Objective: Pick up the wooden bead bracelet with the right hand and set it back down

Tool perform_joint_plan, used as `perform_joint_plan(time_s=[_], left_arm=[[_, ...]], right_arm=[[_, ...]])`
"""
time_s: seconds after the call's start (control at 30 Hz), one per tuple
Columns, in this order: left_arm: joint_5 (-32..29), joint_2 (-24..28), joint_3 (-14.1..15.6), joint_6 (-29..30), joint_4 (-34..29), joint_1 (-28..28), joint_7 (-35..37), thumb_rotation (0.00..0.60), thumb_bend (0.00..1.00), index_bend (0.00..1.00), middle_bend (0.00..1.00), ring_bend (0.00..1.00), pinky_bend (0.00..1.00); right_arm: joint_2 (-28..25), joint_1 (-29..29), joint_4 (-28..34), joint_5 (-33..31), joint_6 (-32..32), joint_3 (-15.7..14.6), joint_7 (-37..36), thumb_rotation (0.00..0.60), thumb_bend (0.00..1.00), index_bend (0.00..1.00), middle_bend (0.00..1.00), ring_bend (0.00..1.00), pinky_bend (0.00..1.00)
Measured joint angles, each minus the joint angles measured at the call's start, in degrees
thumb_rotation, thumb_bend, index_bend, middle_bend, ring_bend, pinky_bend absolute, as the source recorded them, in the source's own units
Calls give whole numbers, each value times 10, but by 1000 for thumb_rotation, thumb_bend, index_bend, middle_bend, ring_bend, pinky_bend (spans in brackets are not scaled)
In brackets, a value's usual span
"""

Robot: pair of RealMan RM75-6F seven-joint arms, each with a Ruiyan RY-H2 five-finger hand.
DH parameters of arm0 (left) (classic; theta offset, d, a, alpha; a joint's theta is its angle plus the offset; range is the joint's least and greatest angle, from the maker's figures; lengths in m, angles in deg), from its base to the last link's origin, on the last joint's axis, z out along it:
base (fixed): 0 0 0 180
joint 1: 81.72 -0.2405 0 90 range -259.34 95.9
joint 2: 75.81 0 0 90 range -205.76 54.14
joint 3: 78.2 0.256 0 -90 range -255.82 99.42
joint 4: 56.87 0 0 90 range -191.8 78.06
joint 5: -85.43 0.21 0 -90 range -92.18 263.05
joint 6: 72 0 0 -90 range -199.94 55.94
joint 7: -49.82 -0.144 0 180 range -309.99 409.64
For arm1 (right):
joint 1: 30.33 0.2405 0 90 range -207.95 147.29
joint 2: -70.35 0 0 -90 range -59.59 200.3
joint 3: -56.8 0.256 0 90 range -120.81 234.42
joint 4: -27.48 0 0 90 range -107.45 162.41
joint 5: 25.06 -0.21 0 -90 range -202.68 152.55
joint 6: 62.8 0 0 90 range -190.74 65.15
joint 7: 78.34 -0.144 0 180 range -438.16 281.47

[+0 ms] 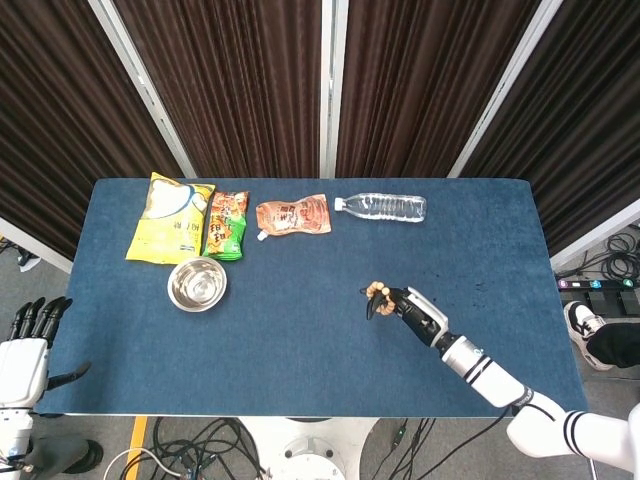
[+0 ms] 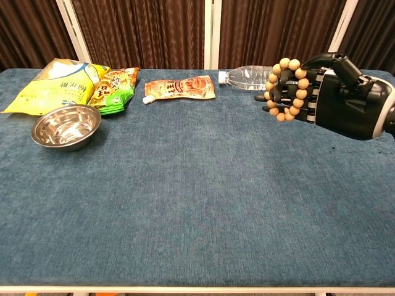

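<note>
The wooden bead bracelet of round tan beads hangs looped around the fingers of my right hand, lifted off the blue table. From the head view the bracelet shows at the fingertips of the right hand, over the table's right half. The right hand holds it with the thumb arched over the top. My left hand hangs off the table's left edge with fingers spread and nothing in it.
Along the far side lie a yellow snack bag, a green snack packet, an orange pouch and a clear water bottle. A steel bowl stands near the left. The blue cloth table fills the foreground.
</note>
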Motion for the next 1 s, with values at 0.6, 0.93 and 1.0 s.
perform_joint_plan(time_s=[0.6, 0.93, 1.0], left_arm=[[1, -3, 0, 2, 4, -1, 4, 600, 0, 110, 90, 1, 1], [-1, -3, -1, 0, 5, -1, 5, 600, 0, 110, 90, 1, 1], [-2, -4, -1, 0, 5, 0, 5, 600, 0, 110, 90, 1, 1]], right_arm=[[0, -17, -24, 25, -34, 2, 31, 170, 1000, 378, 446, 73, 0], [-1, -20, -41, 36, -48, -1, 24, 166, 1000, 338, 419, 59, 0], [-2, -20, -43, 34, -48, -1, 22, 162, 1000, 329, 417, 59, 0]])
